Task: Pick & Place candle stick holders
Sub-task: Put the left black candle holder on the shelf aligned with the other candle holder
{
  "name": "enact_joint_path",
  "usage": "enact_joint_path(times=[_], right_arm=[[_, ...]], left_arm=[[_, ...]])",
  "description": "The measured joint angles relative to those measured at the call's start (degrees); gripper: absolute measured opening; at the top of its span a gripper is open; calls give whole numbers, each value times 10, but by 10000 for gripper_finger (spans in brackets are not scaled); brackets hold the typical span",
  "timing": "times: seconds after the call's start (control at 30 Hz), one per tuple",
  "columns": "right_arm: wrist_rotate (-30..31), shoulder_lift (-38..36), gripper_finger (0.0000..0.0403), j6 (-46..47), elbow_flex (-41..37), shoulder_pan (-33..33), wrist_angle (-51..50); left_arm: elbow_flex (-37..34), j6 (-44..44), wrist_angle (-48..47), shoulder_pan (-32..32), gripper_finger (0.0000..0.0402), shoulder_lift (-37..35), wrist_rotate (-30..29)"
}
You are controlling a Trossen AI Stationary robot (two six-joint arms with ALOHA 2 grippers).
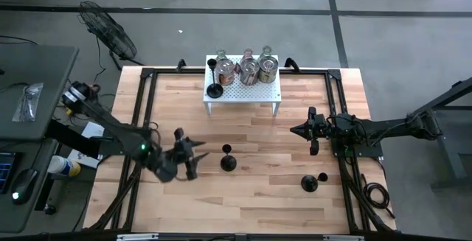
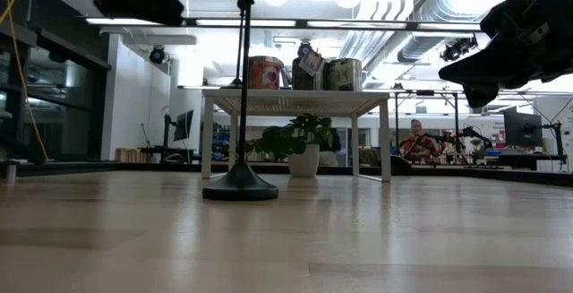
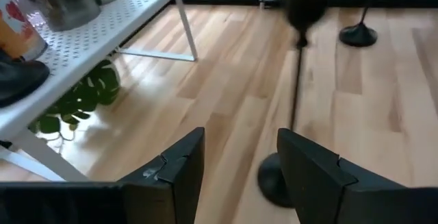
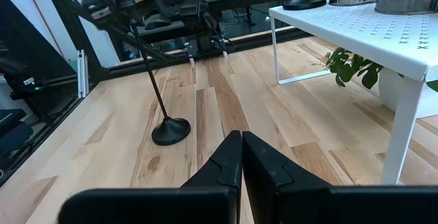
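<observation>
One black candle stick holder (image 1: 228,161) stands upright on its round base in the middle of the table. It also shows in the low view (image 2: 240,185) and the right wrist view (image 4: 170,129). My left gripper (image 1: 198,155) is open just left of it, and its fingers (image 3: 241,138) point at the stem (image 3: 295,87) without touching. A second black holder (image 1: 310,183) stands at the near right. A third (image 1: 214,88) stands on the white rack (image 1: 273,93) beside several glass and silvery holders (image 1: 248,70). My right gripper (image 1: 297,130) is shut and empty (image 4: 241,145).
The white perforated rack (image 2: 295,103) stands on thin legs at the table's far middle, with a potted plant (image 2: 300,141) showing under it. A black frame (image 1: 147,108) runs along the table's edges. Bare wood lies between the two grippers and toward the near edge.
</observation>
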Motion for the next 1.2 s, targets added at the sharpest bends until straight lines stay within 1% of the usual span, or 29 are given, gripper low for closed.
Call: enact_joint_path(times=[0.2, 0.27, 0.4, 0.57, 0.63, 0.77, 0.87, 1.03, 1.2], right_arm=[[0, 0, 4, 0, 0, 0, 0], [0, 0, 4, 0, 0, 0, 0], [0, 0, 4, 0, 0, 0, 0], [0, 0, 4, 0, 0, 0, 0], [0, 0, 4, 0, 0, 0, 0], [0, 0, 4, 0, 0, 0, 0], [0, 0, 4, 0, 0, 0, 0], [0, 0, 4, 0, 0, 0, 0], [0, 0, 4, 0, 0, 0, 0]], left_arm=[[0, -48, 41, -70, 177, 62, -92], [0, -58, 56, -88, 177, 79, -107], [0, -63, 73, -110, 177, 109, -119], [0, -94, 87, -120, 177, 142, -112], [0, -99, 88, -125, 177, 144, -113], [0, -98, 84, -125, 177, 160, -88], [0, -77, 90, -125, 177, 168, -102], [0, -72, 89, -123, 177, 171, -130], [0, -78, 88, -96, 177, 176, -140]])
